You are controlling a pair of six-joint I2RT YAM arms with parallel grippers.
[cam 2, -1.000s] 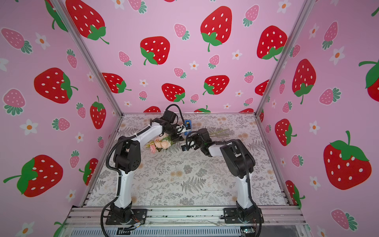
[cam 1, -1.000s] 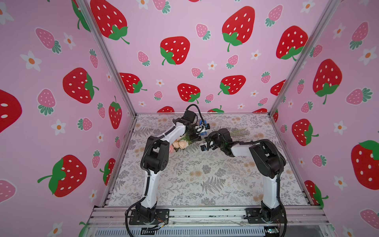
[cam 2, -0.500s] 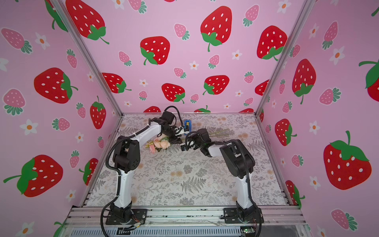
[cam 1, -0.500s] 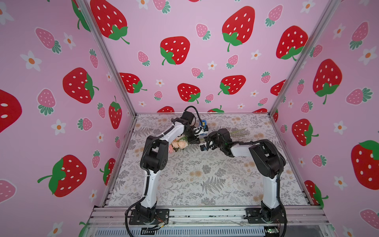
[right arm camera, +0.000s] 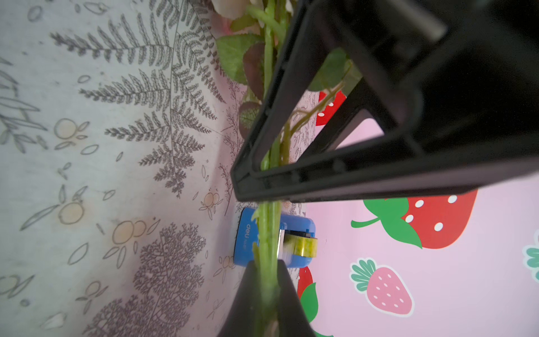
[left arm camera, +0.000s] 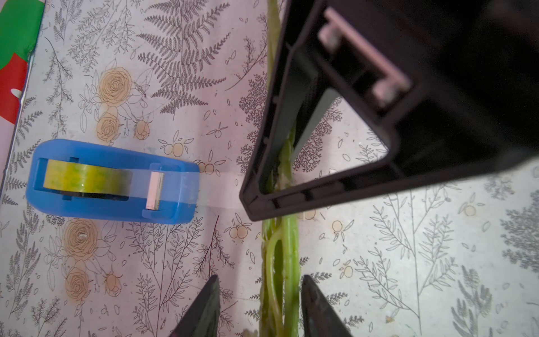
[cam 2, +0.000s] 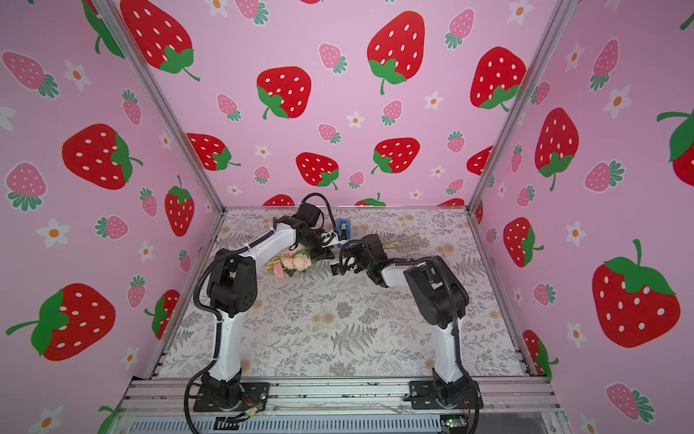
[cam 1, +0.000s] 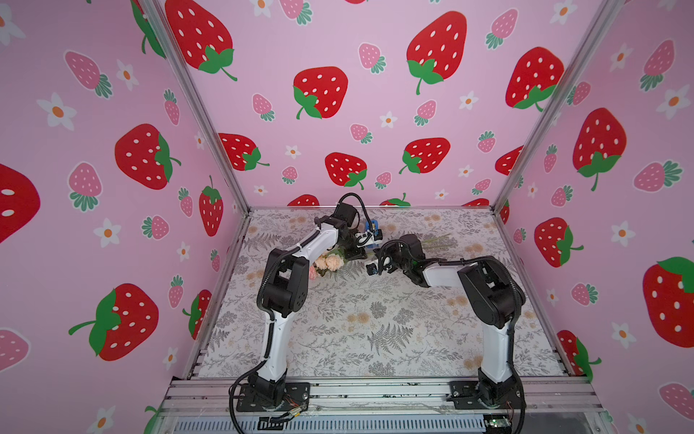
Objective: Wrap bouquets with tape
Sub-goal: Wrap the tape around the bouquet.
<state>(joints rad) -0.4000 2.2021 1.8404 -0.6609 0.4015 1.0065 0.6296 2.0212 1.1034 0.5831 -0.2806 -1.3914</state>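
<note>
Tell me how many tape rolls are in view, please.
1. The tape sits in its blue dispenser at the far edge of the table, beside the stems. Another roll could be hidden from these views.

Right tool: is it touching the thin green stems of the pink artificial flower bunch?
Touching. The right wrist view shows the right tool closed on the thin green stems, both fingers pressed against them.

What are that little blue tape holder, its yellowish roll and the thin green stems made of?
Small blue tape dispenser: looks like moulded plastic, smooth with a soft sheen. Yellowish tape roll: glossy see-through film. Thin green flower stems: probably plastic, waxy and slightly translucent.
</note>
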